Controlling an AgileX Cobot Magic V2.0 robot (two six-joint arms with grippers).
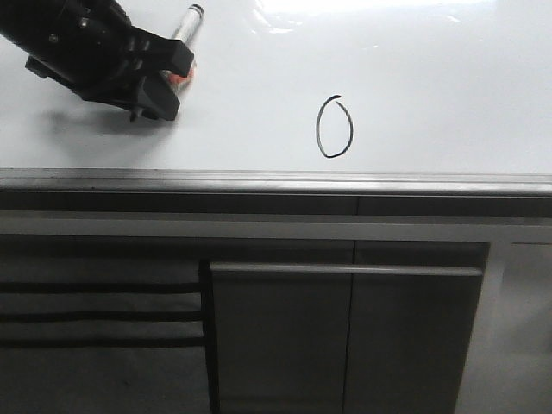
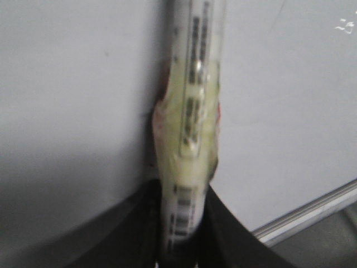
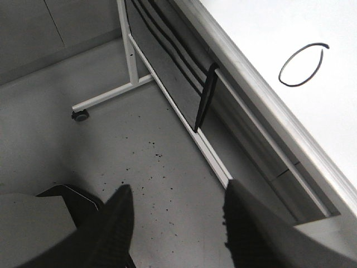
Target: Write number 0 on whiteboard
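Note:
The number 0 (image 1: 335, 127), a thin black oval, is drawn on the whiteboard (image 1: 431, 78) near its grey front edge strip. It also shows in the right wrist view (image 3: 301, 64). My left gripper (image 1: 159, 82) is over the board's far left, well left of the 0, and is shut on a marker (image 1: 188, 21) whose end sticks out past it. In the left wrist view the taped marker (image 2: 189, 111) sits between the jaws of the left gripper (image 2: 183, 192); its tip is hidden. My right gripper (image 3: 178, 190) is open and empty over the floor, off the whiteboard (image 3: 262, 28).
Grey cabinet fronts (image 1: 285, 336) with a handle bar lie below the board's edge strip (image 1: 276, 179). A white frame with a caster wheel (image 3: 81, 114) stands on the speckled floor. A black strap (image 3: 204, 103) hangs from the cabinet side.

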